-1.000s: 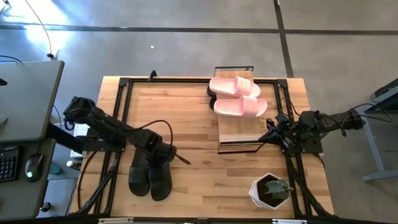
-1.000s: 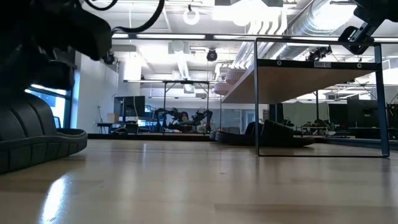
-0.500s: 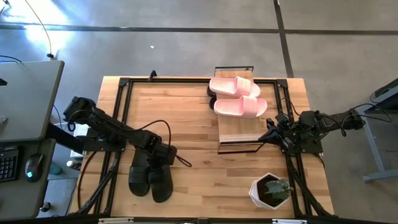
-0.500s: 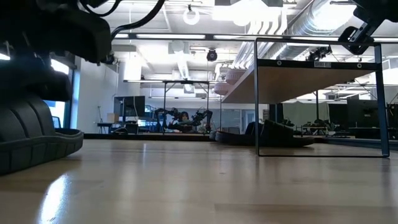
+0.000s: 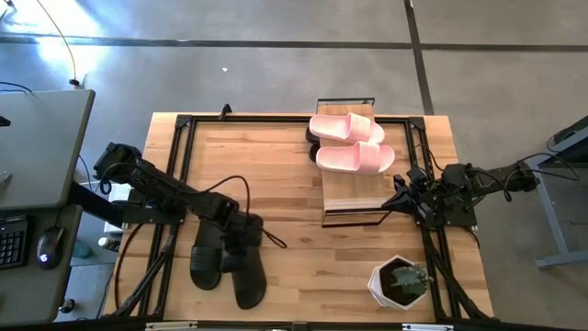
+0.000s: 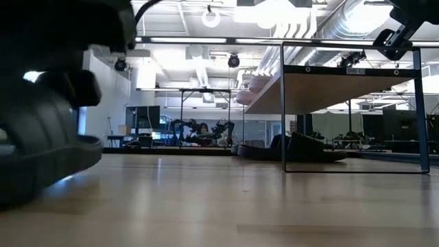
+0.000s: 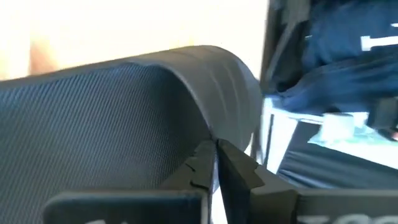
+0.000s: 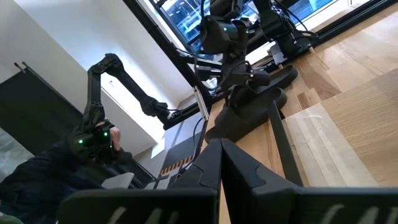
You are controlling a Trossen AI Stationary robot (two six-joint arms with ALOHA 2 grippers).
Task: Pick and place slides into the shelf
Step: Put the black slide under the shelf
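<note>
Two black slides lie near the table's front left: one (image 5: 205, 262) flat on its sole, the other (image 5: 248, 276) beside it and askew, with my left gripper (image 5: 246, 230) shut at its strap. In the low view this slide (image 6: 41, 144) looms tilted at the left. A pink pair (image 5: 344, 129) (image 5: 356, 159) rests sole-down on the shelf's plank top (image 5: 354, 195). More dark slides (image 6: 295, 147) sit under the shelf (image 6: 336, 89). My right gripper (image 5: 393, 200) waits shut by the shelf's right side. My left gripper has its fingertips (image 7: 233, 165) closed at the curved edge of the black slide's ribbed strap (image 7: 217, 124), coming from above and slanting down. The fingers themselves hide how much strap lies between them. The slide sits tilted, with part of its sole still on the table.
A white pot with a green plant (image 5: 400, 280) stands at the front right. A black metal frame (image 5: 184, 124) runs round the tabletop. A loose cable (image 5: 271, 237) trails beside my left gripper. Bare wood (image 5: 276, 175) lies between the black slides and the shelf.
My left gripper has shut on the right-hand black slide's strap. That slide has shifted toward the table's near edge, turned a little and tipped up off its flat rest. The other black slide has stayed put.
</note>
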